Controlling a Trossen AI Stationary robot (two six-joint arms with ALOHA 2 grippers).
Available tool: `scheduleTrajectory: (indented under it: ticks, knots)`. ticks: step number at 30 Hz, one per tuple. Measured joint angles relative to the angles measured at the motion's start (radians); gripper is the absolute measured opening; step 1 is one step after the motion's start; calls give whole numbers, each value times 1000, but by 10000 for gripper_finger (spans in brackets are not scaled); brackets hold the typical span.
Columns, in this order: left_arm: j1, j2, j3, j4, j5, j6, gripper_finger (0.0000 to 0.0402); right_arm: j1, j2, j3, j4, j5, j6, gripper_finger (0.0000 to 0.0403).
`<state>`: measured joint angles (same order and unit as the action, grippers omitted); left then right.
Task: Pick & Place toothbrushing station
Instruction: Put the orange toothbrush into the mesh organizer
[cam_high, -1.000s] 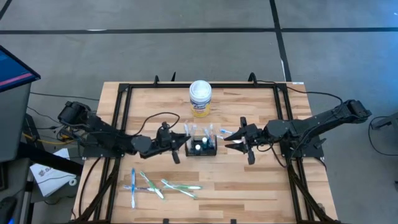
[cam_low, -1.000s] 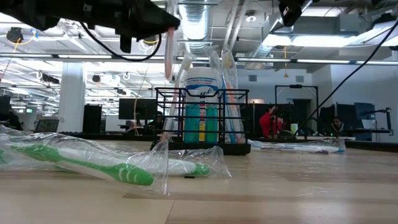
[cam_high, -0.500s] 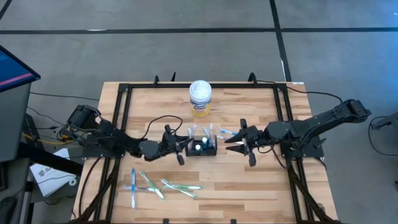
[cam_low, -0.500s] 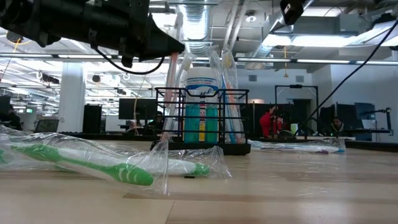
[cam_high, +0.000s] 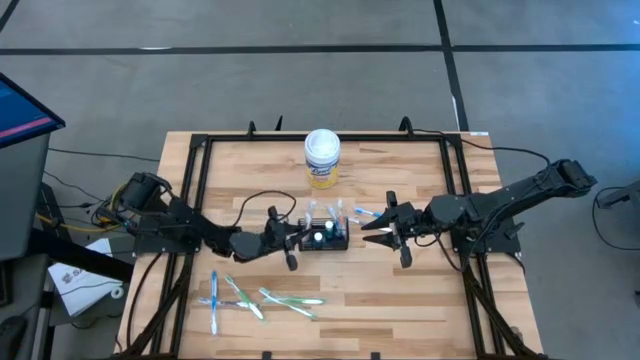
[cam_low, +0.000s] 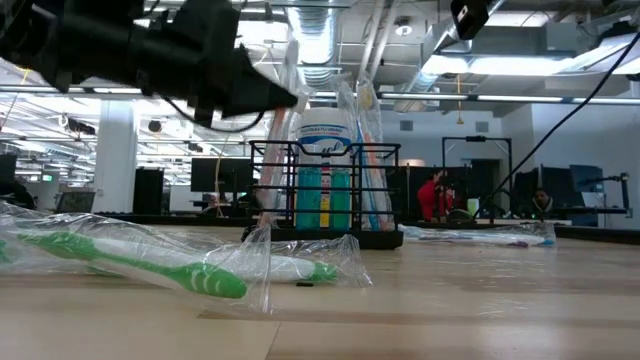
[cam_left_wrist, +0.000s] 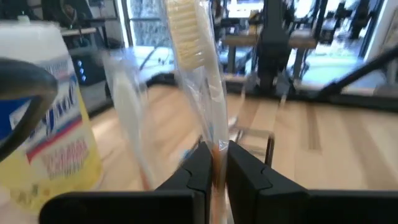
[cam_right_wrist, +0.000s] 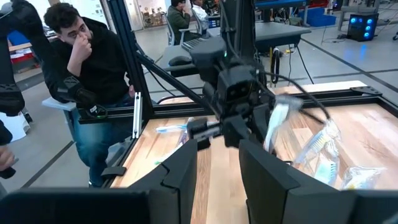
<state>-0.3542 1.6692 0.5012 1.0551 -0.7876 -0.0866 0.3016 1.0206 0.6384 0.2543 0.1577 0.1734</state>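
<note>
1. the high view alone gives the layout: the toothbrushing station (cam_high: 323, 236), a small black wire-mesh caddy, sits mid-table between the two arms, just in front of a white-lidded canister (cam_high: 322, 158) with a yellow label.
2. the left gripper (cam_high: 297, 237) is at the caddy's left edge. the left wrist view shows its dark fingers (cam_left_wrist: 200, 171) pinched together on a wrapped toothbrush (cam_left_wrist: 193, 68): pale bristles, orange handle, crinkled clear film.
3. the right gripper (cam_high: 372, 229) hovers just right of the caddy. in the right wrist view its fingers (cam_right_wrist: 186, 165) stand apart with nothing between them.
4. only the low view shows the caddy's upright wire bars (cam_low: 325, 190), with two teal bottles and wrapped brushes standing inside.
5. loose wrapped toothbrushes (cam_high: 262, 297), green and blue, lie on the pale wood table (cam_high: 400, 310) nearer the front edge; one green brush (cam_low: 150, 265) fills the low view's foreground.
6. the right wrist view shows a seated person (cam_right_wrist: 87, 74) in dark clothes beyond the table, hand at the face.
</note>
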Motion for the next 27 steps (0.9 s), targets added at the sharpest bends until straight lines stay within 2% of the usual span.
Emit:
scheduleTrajectory:
  ticks: [10,27]
  knots:
    - [0,115,1,115,1,-3,26,0,0,0,-12,0,3,111]
    - [6,118,1,129,3,-1,79,0,0,0,-14,0,2,111]
